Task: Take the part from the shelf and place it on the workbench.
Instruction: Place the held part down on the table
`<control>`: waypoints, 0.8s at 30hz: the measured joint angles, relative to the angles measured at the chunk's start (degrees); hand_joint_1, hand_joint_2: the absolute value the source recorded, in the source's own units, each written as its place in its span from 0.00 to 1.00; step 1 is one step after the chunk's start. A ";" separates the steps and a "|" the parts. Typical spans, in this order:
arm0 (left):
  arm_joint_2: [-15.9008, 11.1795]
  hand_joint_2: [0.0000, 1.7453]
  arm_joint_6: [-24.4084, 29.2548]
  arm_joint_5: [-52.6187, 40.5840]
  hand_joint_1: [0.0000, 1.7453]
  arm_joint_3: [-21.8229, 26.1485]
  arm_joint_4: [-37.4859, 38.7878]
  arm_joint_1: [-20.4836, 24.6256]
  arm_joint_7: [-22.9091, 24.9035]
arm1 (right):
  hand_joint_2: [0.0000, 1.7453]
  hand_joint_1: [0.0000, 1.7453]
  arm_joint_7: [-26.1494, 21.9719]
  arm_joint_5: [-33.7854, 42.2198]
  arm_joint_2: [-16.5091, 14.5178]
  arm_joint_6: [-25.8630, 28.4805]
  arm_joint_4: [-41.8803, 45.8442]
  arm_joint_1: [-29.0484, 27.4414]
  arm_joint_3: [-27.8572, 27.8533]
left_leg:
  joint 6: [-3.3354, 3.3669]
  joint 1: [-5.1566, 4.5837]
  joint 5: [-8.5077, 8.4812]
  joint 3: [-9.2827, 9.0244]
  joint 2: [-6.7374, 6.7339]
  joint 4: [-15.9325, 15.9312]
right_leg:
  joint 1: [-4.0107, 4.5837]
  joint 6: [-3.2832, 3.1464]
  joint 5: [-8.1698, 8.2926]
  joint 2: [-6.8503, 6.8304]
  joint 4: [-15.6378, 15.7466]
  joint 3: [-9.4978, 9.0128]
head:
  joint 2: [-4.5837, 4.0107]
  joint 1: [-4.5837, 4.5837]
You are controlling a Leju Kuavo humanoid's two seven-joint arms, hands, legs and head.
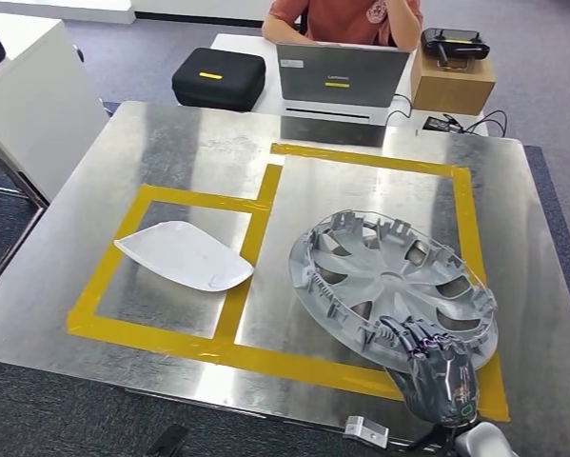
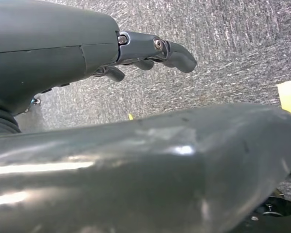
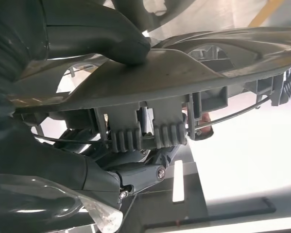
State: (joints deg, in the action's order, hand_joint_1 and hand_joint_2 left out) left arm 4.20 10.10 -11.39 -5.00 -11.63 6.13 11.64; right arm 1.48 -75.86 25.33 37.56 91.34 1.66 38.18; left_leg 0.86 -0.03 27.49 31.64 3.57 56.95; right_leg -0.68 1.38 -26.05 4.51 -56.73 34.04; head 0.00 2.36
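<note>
Right hand [image 1: 434, 373] grips the near rim of the grey wheel cover [image 1: 393, 283] on the workbench [image 1: 88, 276].

Bare metal workbench [image 1: 88, 257] along left, near and far-right margins; passage open there. Left yellow-taped bay blocked by white curved panel [image 1: 185, 255], lying flat, with bare strips of metal around it. Right bay largely covered by grey wheel cover [image 1: 393, 286], near edge gripped by right hand [image 1: 436, 367], fingers [image 3: 111, 36] on top, thumb [image 3: 136, 177] beneath. Beyond far edge: laptop [image 1: 343, 76], black case [image 1: 218, 78], cardboard box [image 1: 452, 84], seated person [image 1: 339, 19]. White shelf [image 1: 30, 114] flanking far-left corner. Left hand [image 2: 151, 51] hanging over carpet, fingers apart.
</note>
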 joint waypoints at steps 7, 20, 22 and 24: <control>-0.03 0.00 0.05 0.11 0.00 0.67 0.07 -0.27 -0.26 | 1.00 1.00 1.57 -0.48 -0.07 -0.30 0.15 -1.40 -1.51 | 0.00 0.00 0.00 0.00 0.01 0.00 | 0.00 0.00 0.00 -0.02 0.00 0.00 | 0.00 0.00; -0.38 1.00 -1.03 1.03 0.00 1.54 0.31 -0.48 -0.08 | 1.00 0.00 1.27 -0.98 -0.87 -1.21 0.85 -1.59 -2.86 | 0.00 0.00 0.00 -0.01 0.00 0.00 | 0.00 0.00 0.00 -0.01 0.00 -0.01 | 0.00 -0.01; -0.45 0.50 -1.15 1.17 0.00 1.70 0.33 -0.51 -0.09 | 0.50 0.00 1.26 -0.96 -0.88 -1.21 0.97 -1.54 -2.86 | 0.00 0.00 0.00 -0.01 0.00 0.00 | 0.00 0.00 0.00 -0.01 0.00 -0.01 | 0.00 0.00; -0.52 0.00 -1.09 1.32 0.00 1.93 0.37 -0.53 -0.13 | 0.00 0.00 1.34 -0.81 -0.91 -1.16 1.05 -1.53 -2.90 | 0.00 0.00 0.00 -0.01 0.00 0.00 | 0.00 0.00 0.00 -0.01 0.00 -0.01 | 0.00 0.00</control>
State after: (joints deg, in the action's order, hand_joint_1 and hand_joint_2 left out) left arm 3.68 9.00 -10.07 -3.07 -11.27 5.60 11.51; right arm 2.82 -76.67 24.43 36.39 92.39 0.13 35.28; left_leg 0.85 -0.03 27.49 31.63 3.57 56.94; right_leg -0.67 1.37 -26.05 4.50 -56.74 34.03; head 0.00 2.36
